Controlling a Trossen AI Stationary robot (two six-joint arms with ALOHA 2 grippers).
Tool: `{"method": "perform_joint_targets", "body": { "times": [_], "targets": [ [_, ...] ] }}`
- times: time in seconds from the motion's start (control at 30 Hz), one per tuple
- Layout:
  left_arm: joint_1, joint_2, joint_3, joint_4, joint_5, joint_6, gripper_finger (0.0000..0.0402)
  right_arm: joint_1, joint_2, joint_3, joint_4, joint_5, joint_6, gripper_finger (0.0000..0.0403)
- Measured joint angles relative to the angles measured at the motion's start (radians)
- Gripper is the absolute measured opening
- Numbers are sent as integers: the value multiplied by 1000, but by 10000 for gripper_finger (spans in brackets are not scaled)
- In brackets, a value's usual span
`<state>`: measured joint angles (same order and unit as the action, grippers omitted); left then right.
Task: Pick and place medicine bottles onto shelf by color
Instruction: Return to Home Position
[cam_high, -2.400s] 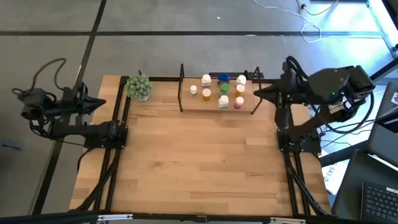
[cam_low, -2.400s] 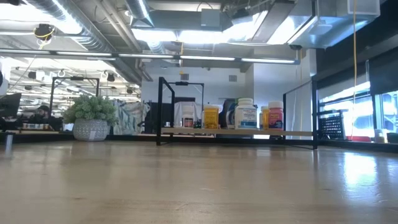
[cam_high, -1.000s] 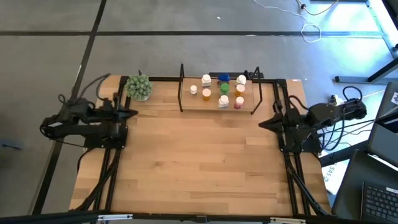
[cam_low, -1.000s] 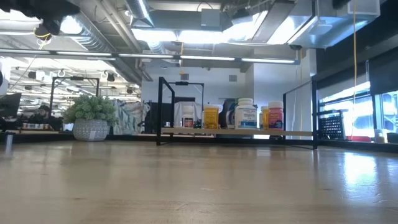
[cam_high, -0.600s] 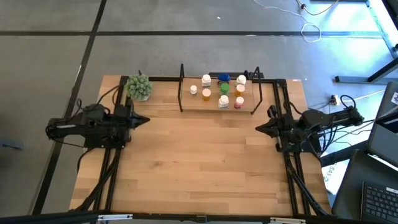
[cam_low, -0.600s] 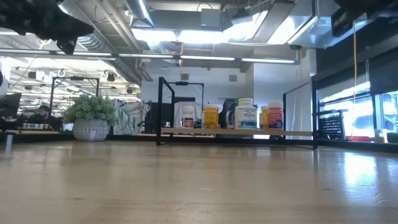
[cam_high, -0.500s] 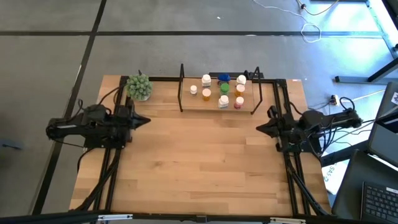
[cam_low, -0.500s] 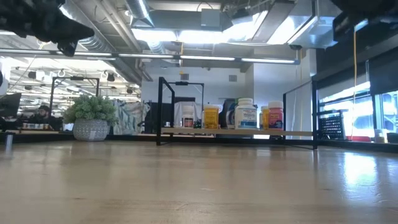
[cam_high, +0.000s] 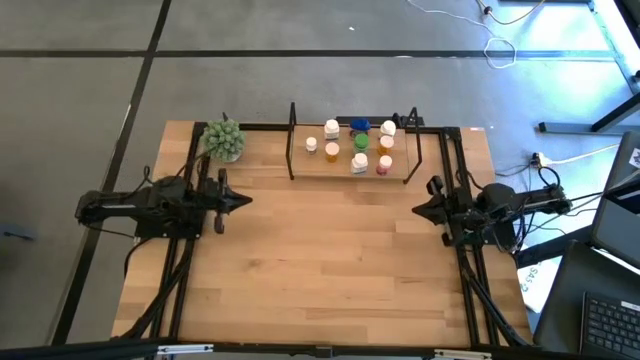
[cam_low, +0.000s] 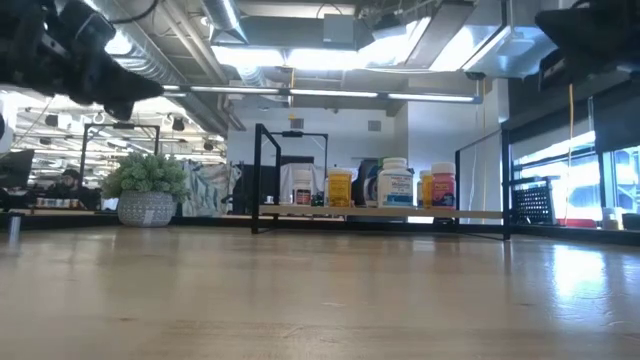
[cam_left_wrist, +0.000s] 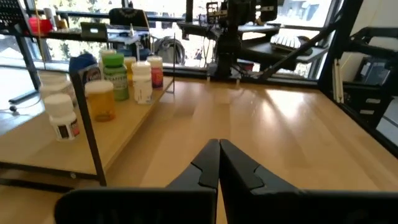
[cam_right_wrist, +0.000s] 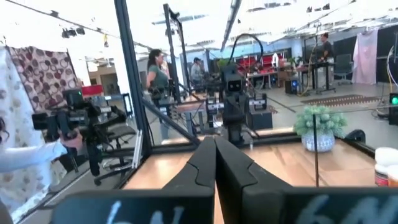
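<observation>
Since 2.4 s ago: the left arm has swung in from outside the table's left side, and the right arm has pulled back from the shelf's right end.

Left gripper (cam_high: 243, 200) is now above the table (cam_high: 320, 280) near its left edge. It points right, fingers pressed together, holding nothing.

Plant (cam_high: 224, 140) sits at the back left corner, just left of the shelf (cam_high: 300, 162).

Shelf is at back centre. All nine bottles (cam_high: 361, 143) stand upright on its board:
- back: white, blue, white
- middle: white, orange, green, orange
- front: white, pink-red

Right gripper (cam_high: 418, 209) is above the table's right edge, in front of the shelf's right end. It points left, fingers pressed together, empty.
</observation>
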<state>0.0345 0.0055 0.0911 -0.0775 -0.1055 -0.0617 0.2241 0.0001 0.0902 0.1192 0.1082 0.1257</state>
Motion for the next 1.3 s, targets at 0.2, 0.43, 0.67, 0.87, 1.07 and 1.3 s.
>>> {"method": "perform_joint_targets", "body": {
  "times": [0.2, 0.43, 0.67, 0.87, 1.07, 1.3],
  "targets": [
    [0, 0, -84, 103, 37, -12, 0, 0, 1, -78, 86, -4, 3, 2],
    [0, 0, -83, 99, 70, 1, 0, 0, 3, -84, 89, -5, -8, 2],
    [0, 2, -83, 97, 68, -8, 0, 0, 4, -84, -40, 85, -50, 15],
    [0, 2, -83, 96, 68, -7, 0, 0, 4, -84, -48, 100, -54, 23],
    [0, 2, -83, 96, 67, -7, 0, 0, 4, -84, -49, 100, -56, 24],
    [0, 2, -83, 95, 67, -7, 0, 0, 4, -84, -50, 100, -56, 25]
  ]
}}
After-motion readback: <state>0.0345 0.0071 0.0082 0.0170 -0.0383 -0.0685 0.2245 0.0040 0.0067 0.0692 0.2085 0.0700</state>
